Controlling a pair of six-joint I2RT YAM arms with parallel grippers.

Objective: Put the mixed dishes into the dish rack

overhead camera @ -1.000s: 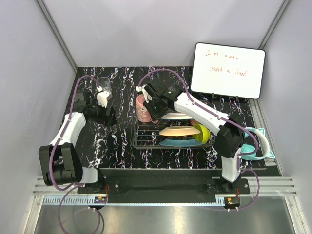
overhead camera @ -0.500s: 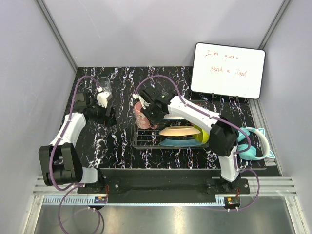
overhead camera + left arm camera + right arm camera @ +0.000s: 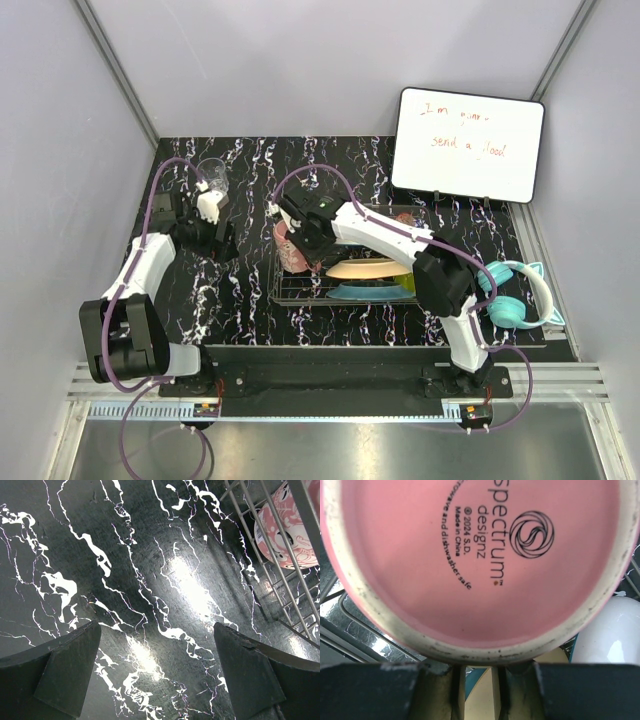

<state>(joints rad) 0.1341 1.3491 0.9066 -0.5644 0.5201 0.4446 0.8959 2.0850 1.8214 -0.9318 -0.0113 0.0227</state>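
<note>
My right gripper (image 3: 303, 238) is shut on the pink mug (image 3: 288, 246) and holds it at the left end of the dish rack (image 3: 300, 292). In the right wrist view the mug's printed base (image 3: 485, 555) fills the frame above my right gripper (image 3: 477, 680). A peach plate (image 3: 362, 269) and a teal plate (image 3: 352, 292) stand in the rack. The clear glass (image 3: 212, 172) stands at the far left of the table. My left gripper (image 3: 222, 240) hangs open just in front of it, over bare table (image 3: 157, 675). From the left wrist, the mug (image 3: 287, 530) shows through the rack wires (image 3: 260, 550).
A whiteboard (image 3: 465, 145) with red writing stands at the back right. Teal headphones (image 3: 515, 297) lie right of the rack, by the right arm's elbow. Grey walls close in the table on three sides.
The right arm has carried the pink mug nearer and slightly left, down to the rack's left end. The left arm has not moved.
</note>
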